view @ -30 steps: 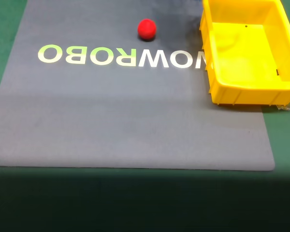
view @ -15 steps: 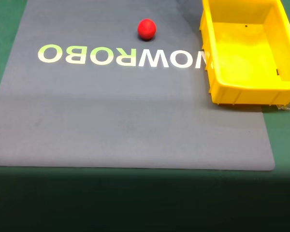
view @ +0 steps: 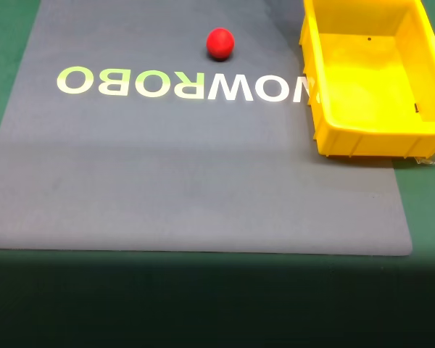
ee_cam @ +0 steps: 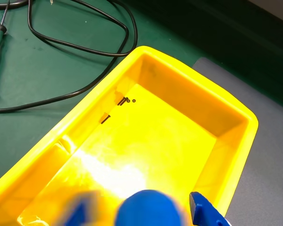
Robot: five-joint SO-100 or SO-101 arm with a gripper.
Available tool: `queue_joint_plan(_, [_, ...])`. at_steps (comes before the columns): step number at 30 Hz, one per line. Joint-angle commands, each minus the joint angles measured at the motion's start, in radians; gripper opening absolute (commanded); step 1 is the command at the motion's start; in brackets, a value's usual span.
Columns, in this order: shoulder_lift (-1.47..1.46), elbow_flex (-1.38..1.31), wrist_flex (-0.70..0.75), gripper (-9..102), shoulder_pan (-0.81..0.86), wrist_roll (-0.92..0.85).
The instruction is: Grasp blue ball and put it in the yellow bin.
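In the wrist view the blue ball (ee_cam: 148, 211) is a blurred sphere at the bottom edge, above the inside of the yellow bin (ee_cam: 108, 87). It sits between my gripper's (ee_cam: 141, 213) blue fingers: a blurred one on the left (ee_cam: 81, 208) and a sharper one on the right (ee_cam: 203, 212). Yellow shows in a narrow gap on each side of the ball, so the gripper reads as open. In the fixed view the yellow bin (view: 313, 87) stands at the top right of the grey mat, and no ball lies on its floor.
A red ball (view: 220, 43) rests on the grey mat (view: 196, 174) above the printed lettering, left of the bin. Black cables (ee_cam: 75, 49) lie on the green table beyond the bin in the wrist view. Green table surrounds the mat.
In the fixed view a dark shadow on the mat left of the bin's top corner has shrunk toward the top edge. The red ball and the bin have not moved.
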Motion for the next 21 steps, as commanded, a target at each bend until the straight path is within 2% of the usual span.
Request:
queue_joint_plan(1, [0.012,-0.072,-0.026,46,0.012,0.015])
queue_joint_plan(15, [0.035,-0.067,-0.023,46,0.026,0.015])
queue_joint_plan(21, [0.138,0.043,-0.003,43,0.057,-0.005])
